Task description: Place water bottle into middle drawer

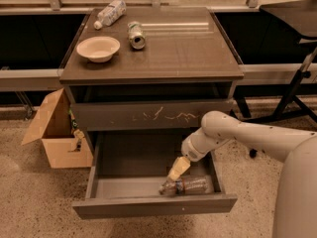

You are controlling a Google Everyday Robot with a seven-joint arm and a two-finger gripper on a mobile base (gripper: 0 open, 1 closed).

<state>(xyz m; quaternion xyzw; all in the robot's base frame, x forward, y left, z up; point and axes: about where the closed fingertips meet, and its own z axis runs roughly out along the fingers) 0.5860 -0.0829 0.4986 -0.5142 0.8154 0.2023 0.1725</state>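
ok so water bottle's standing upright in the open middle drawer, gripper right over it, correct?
Not upright. The camera view shows the water bottle lying on its side in the open middle drawer, gripper right over it.
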